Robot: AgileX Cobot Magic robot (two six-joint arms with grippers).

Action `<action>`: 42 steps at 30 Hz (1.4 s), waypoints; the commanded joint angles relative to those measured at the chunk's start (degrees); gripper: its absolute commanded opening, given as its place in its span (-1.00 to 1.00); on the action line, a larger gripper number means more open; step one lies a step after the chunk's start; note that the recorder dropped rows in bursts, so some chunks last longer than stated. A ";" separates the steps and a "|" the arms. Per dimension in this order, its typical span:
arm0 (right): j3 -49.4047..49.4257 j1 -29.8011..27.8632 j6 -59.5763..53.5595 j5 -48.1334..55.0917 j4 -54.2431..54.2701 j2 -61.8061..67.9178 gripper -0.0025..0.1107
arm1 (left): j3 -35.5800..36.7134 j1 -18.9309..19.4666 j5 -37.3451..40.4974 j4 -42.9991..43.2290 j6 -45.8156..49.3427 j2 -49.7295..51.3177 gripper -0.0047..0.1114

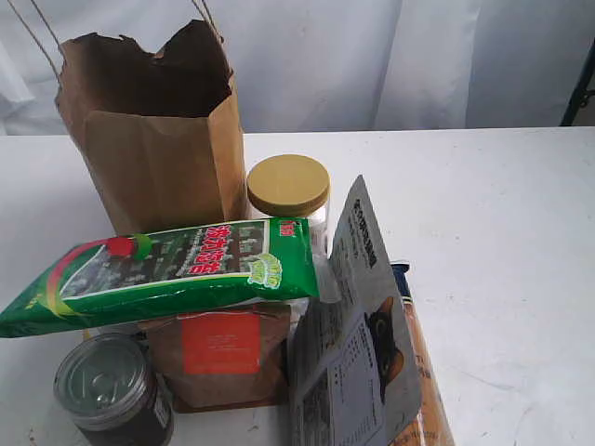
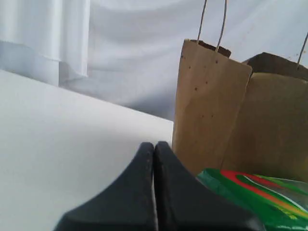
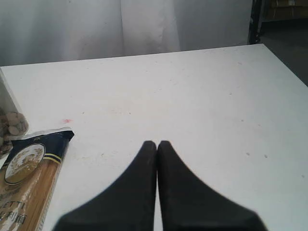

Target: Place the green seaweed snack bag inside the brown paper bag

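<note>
The paper bag is stood upright toward the far left corner of the table, its ragged mouth open and its string handles raised. The seaweed bag is found outside it, just in front on the near side. It is laid lengthwise and slightly tilted, with its left end lower and reaching toward the left edge. It is propped on other goods. A brown pouch with an orange-red label is seen directly beneath it, and a metal-lidded jar is placed under its left half, by the near edge. Whether the jar's lid is touched by it cannot be told. A yellow-lidded jar is set just beside the paper bag, on its right, behind the seaweed bag's right end. A grey pouch printed with a black cat is stood just beside that end, and a pasta packet is laid flat on its far side, toward the near edge.

The left fingers are pressed fully together with nothing held between them. In the left wrist view the seaweed bag's red-striped end is shown close beside them, with the paper bag behind; contact cannot be judged. The right fingers are likewise closed tight and empty, held over bare table, with the pasta packet's dark-blue end off to one side
</note>
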 commanded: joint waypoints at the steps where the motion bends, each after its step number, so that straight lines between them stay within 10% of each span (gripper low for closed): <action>1: 0.14 -0.32 -0.21 -0.10 0.13 -0.28 -0.96 | 0.29 0.13 -7.56 4.16 2.38 -0.27 -0.91; 10: 0.14 -0.32 -0.21 -0.10 0.13 -0.28 -0.96 | 0.29 0.13 -17.66 3.47 2.38 -0.27 -0.91; 20: 0.14 -0.32 -0.21 -0.10 0.13 -0.28 -0.96 | -28.36 0.13 11.51 8.24 6.57 13.12 -0.91; 25: 0.14 -0.32 -0.21 -0.10 0.13 -0.28 -0.96 | -41.80 0.13 24.28 -1.43 22.96 24.87 -0.91; 32: 0.14 -0.32 -0.21 -0.10 0.13 -0.28 -0.96 | -44.84 0.13 26.59 -17.15 29.56 25.90 -0.91; 42: 0.14 -0.32 -0.21 -0.10 0.13 -0.28 -0.96 | -44.73 -8.63 38.71 -9.27 44.24 32.07 -0.91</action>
